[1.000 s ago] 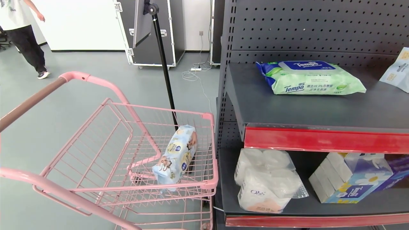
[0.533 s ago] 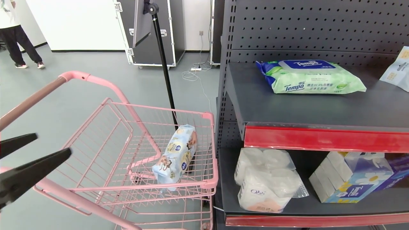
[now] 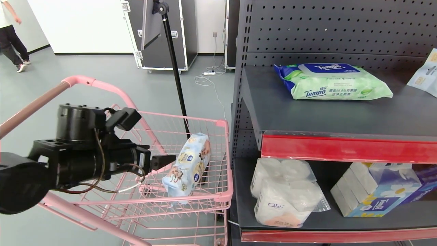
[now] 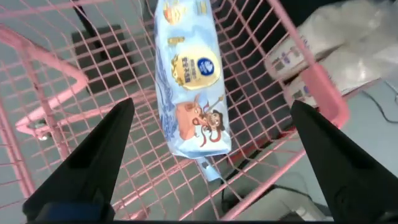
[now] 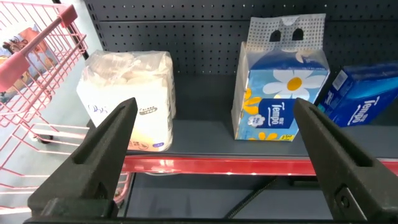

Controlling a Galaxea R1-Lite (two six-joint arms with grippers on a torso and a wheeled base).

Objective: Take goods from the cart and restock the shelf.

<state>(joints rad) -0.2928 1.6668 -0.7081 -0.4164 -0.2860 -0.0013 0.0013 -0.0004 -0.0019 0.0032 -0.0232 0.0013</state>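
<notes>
Hands both splayed wide, empty: my left hand (image 4: 211, 104) hovers over a glossy, pillow-shaped blue tissue pack (image 4: 189, 81) in the pink wire cart (image 4: 320, 84); my right hand (image 5: 214, 102) faces the shelf (image 5: 199, 148).

A pack (image 3: 189, 164) is seen lying in the cart (image 3: 226, 191), just ahead of the left gripper (image 3: 167, 160). The shelf (image 3: 341, 148) is set to the gripper's right, just beside the cart.

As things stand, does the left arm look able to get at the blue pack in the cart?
Probably yes: the left gripper hangs open inside the cart, pointed at the blue pack. The basket is open-topped and nothing lies over the pack.
</notes>
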